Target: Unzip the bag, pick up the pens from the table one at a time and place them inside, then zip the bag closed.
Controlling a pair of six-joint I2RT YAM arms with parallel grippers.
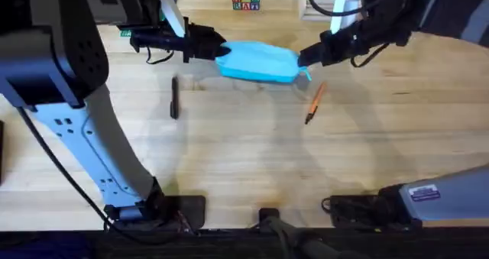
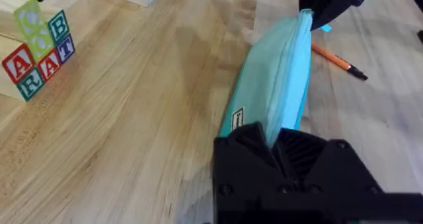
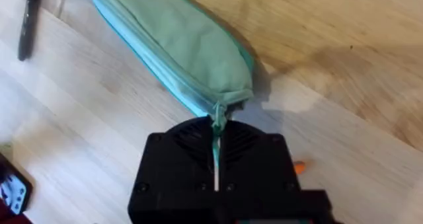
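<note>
The wooden alphabet blocks show the letters B, A, R, A, T.

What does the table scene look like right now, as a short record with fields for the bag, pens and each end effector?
bag: light blue pouch held above the table, zipper looks closed
left end effector: shut on the bag's left end
right end effector: shut on the zipper tab at the bag's right end
black pen: on the table, in front of the bag's left end
orange pen: on the table, in front of the bag's right end
pens in bag: none seen
</note>
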